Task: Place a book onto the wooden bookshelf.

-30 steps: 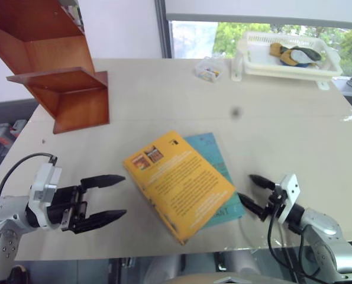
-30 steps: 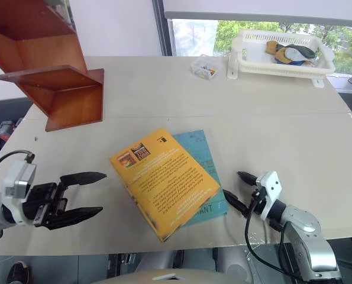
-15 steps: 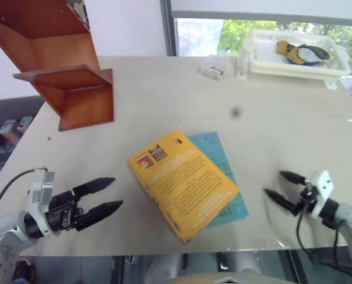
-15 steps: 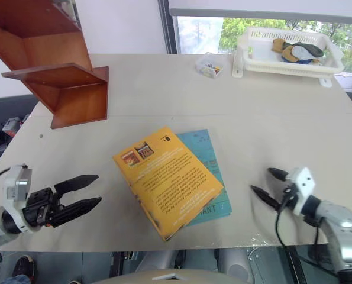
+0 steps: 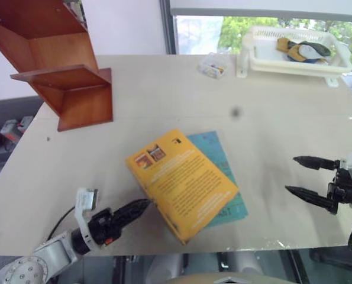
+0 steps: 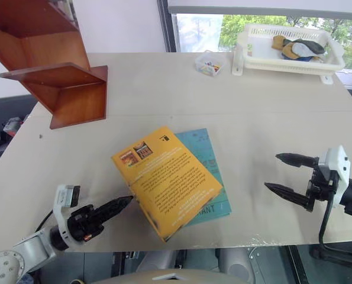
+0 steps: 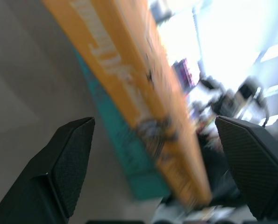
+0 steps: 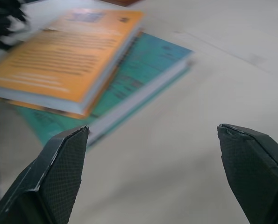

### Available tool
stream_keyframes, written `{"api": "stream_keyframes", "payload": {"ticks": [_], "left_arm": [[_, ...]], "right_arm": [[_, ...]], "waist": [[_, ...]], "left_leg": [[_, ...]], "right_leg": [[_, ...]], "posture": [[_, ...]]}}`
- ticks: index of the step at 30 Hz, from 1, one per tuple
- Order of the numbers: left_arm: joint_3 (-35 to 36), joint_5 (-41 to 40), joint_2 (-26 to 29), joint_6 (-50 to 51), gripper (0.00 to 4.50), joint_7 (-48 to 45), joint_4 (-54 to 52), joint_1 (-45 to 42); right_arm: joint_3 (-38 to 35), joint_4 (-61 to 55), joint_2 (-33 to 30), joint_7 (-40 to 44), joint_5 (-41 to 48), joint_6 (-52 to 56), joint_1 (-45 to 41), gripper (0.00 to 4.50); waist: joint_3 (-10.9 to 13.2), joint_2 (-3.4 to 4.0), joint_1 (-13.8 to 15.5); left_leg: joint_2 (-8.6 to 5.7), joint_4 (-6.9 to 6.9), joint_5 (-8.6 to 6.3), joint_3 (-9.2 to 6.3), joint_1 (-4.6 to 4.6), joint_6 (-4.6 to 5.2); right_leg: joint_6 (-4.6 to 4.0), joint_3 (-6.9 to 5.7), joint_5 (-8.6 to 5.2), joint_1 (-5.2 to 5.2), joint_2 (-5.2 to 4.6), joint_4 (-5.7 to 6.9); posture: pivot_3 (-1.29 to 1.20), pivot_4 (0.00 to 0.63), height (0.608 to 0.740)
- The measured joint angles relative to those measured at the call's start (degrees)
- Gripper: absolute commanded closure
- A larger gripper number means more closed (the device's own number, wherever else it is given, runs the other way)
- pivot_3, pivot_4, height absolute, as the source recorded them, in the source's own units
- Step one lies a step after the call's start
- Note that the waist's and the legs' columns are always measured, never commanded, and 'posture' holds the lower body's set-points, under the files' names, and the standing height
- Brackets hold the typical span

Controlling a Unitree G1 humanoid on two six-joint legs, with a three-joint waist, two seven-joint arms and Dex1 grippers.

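While stacked, two books [image 5: 184, 180], one bookshelf [image 5: 57, 65].

Bright window daylight; wrist views blurred (left badly).

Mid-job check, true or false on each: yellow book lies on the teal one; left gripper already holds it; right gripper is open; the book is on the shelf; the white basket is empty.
1. The yellow-orange paperback book lies on the teal book. True.
2. The left gripper holds it. False: open at its spine edge.
3. The right gripper is open. True.
4. The book is on the reddish-brown wooden bookshelf. False: on the table.
5. The white plastic basket is empty. False: items inside.
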Motion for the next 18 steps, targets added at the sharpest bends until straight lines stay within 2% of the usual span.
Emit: {"api": "stream_keyframes", "payload": {"ticks": [5, 8, 18], "left_arm": [[-3.7, -3.9, -4.2, 2.8, 0.05, 4.0, 2.1, -1.1], [-3.6, -6.6, -7.5, 2.4, 0.05, 6.1, 3.5, -2.4], [-4.3, -9.6, -9.8, 3.5, 0.05, 8.2, 9.7, -9.8]], "right_arm": [[-2.4, -5.1, -3.6, 3.7, 2.0, 4.2, 5.5, 0.00], [-5.5, -7.1, -6.5, 9.3, 0.8, 4.5, 10.8, 0.00], [-16.9, -9.0, -12.4, 15.3, 4.2, 10.9, 8.2, 0.00]], "waist": [[0.0, 0.01, 0.6], [-0.1, 0.10, 0.8], [-0.2, 0.38, 1.1]], "left_leg": [[-0.05, 0.00, 0.00, -0.02, -0.09, -0.01], [-0.05, 0.02, 0.00, -0.01, -0.12, -0.01], [-0.04, 0.09, 0.05, -0.03, -0.01, -0.07]], "right_leg": [[0.00, -0.04, 0.00, -0.01, -0.05, -0.11], [0.01, -0.04, 0.00, 0.00, -0.07, -0.16], [0.20, -0.11, -0.09, 0.09, -0.04, -0.07]], "posture": [[0.00, 0.150, 0.740], [0.00, 0.150, 0.740], [0.00, 0.150, 0.740]]}}
